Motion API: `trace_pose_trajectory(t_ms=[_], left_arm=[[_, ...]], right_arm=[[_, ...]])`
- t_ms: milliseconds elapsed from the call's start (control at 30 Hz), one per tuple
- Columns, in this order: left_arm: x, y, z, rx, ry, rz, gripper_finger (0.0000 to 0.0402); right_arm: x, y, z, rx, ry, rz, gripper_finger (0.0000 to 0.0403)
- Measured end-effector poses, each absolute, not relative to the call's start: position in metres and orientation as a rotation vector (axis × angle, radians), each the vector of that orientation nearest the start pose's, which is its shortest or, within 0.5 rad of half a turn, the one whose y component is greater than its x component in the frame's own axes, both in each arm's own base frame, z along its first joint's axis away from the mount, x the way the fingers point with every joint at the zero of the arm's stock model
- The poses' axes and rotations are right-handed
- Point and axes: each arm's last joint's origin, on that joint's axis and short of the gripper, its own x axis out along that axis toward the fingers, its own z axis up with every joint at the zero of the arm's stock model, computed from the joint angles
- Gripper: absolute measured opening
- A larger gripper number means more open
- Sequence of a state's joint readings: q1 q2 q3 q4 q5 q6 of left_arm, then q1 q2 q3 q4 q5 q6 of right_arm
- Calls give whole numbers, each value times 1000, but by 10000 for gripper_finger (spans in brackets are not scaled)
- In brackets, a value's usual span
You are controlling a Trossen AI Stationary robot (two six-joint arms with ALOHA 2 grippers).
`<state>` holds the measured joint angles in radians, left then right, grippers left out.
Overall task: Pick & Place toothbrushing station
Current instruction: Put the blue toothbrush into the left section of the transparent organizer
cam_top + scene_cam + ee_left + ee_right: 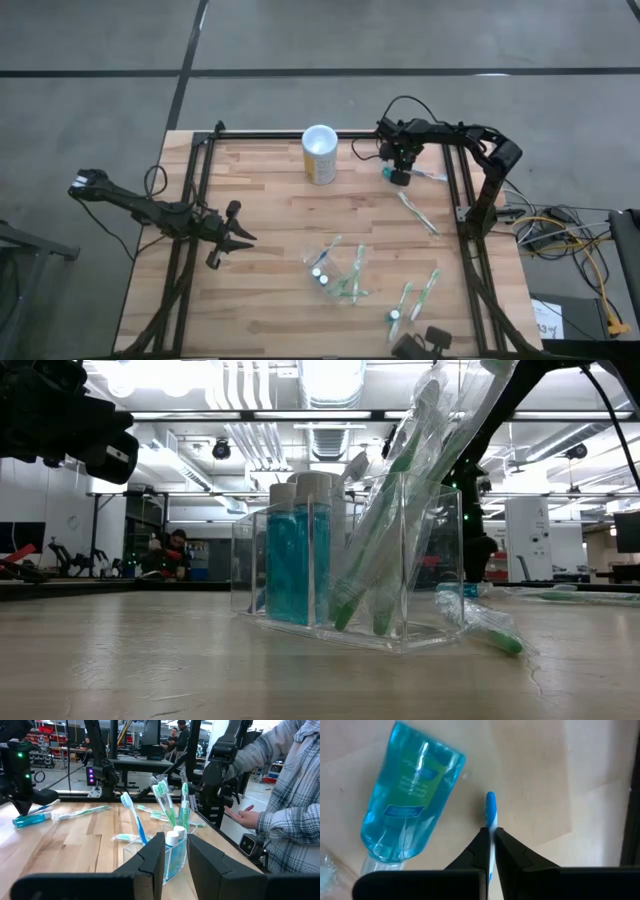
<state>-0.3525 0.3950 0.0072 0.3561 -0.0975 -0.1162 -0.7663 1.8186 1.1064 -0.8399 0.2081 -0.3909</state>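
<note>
Clamping a blue toothbrush [490,815] beside the blue bottle [405,810], the right gripper [491,837] was picking; next it needed lifting toward the toothbrushing station [338,272], while the left gripper [236,240] waited slightly apart.

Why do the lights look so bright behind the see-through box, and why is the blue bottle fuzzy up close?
In the low view, ceiling lamps shine toward the camera, so they glare through the clear holder and wash out its top. In the right wrist view, the blue bottle lies very near the lens, so its label blurs, while the blue toothbrush pinched in the right gripper looks sharper.
</note>
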Motion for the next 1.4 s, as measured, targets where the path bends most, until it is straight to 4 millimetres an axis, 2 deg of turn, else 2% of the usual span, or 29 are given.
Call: trace_pose_trajectory(t_ms=[200,367,733,967,1200,1400], left_arm=[[116,-40,165,-108,46,-253,85],[116,-40,165,-108,46,-253,85],[116,-40,165,-108,46,-253,85],[116,-40,165,-108,46,-253,85],[116,-40,165,-108,46,-253,85],[116,-40,165,-108,46,-253,85]], right_arm=[[226,-226,172,141,1566,-504,11],[229,-228,200,169,1463,-554,11],[224,-213,251,443,1160,-555,9],[217,-201,274,574,1019,-533,8],[216,-194,283,689,943,-465,8],[221,-186,274,839,938,-365,8]])
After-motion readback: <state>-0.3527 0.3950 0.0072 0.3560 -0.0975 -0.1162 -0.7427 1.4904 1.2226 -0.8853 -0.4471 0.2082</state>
